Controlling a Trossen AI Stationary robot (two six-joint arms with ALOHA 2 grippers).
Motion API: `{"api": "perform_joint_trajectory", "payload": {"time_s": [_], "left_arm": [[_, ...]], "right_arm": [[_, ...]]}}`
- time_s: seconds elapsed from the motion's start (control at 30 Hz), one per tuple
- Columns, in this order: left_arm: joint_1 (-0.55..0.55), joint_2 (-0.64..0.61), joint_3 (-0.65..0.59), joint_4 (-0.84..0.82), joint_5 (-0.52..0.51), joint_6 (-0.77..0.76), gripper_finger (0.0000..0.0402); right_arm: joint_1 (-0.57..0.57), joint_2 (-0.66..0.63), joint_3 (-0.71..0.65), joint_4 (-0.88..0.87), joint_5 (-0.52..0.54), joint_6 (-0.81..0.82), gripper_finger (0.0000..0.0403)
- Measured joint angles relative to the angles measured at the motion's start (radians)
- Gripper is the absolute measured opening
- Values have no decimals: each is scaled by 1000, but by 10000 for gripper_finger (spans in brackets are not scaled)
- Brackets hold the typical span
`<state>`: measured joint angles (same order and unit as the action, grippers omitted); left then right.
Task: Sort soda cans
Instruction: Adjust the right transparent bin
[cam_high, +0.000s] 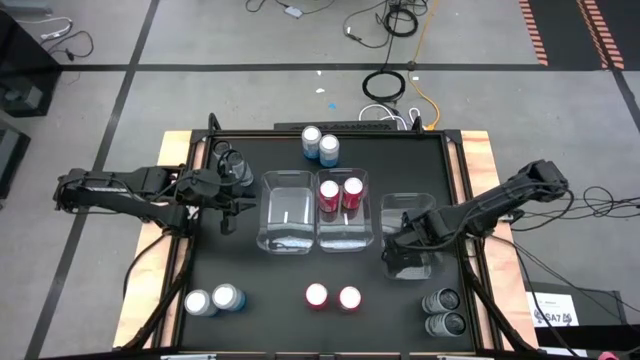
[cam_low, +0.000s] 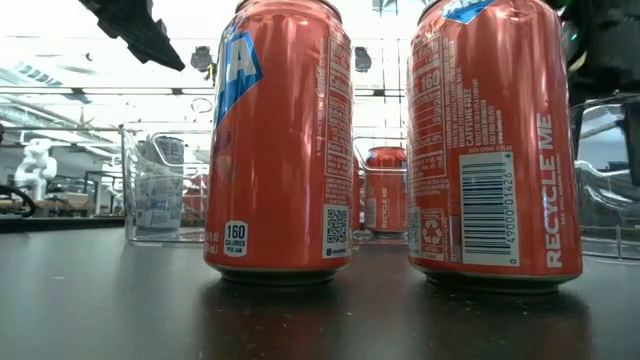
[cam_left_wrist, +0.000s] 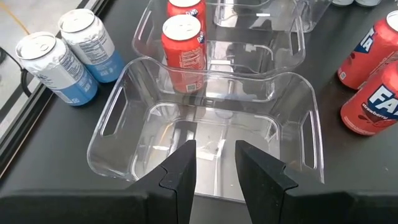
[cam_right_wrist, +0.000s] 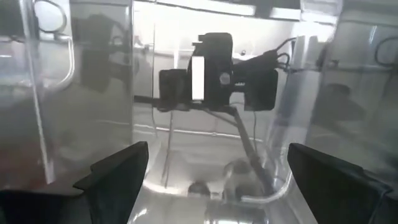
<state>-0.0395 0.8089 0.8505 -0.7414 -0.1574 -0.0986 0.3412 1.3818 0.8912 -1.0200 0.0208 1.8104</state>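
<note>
Right wrist view: spread fingers flank the inside of a clear bin.

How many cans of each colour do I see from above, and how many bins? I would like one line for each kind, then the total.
Light blue cans: 4
Red cans: 4
Dark cans: 4 in sight; the right claw covers the right bin, so more may hide there
Clear bins: 3
Total: 12 cans and 3 bins seen
</note>
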Motion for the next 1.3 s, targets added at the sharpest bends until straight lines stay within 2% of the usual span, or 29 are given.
{"api": "perform_joint_trajectory", "payload": {"time_s": [0.3, 0.57, 0.67, 1.0, 1.3], "left_arm": [[0, 0, 0, 0, -2, 0, 123], [0, 0, 0, 0, -3, 0, 123], [0, 0, 0, 0, -4, 0, 123], [0, 0, 0, 0, -4, 0, 123], [0, 0, 0, 0, -4, 0, 123]], "right_arm": [[-73, 104, -36, 56, -28, -79, 376], [-80, 115, -91, 195, -45, -65, 366], [-80, 114, -91, 195, -44, -63, 337], [-80, 70, -94, 181, -27, -40, 204], [-80, 18, -94, 125, 28, -38, 149]]}}
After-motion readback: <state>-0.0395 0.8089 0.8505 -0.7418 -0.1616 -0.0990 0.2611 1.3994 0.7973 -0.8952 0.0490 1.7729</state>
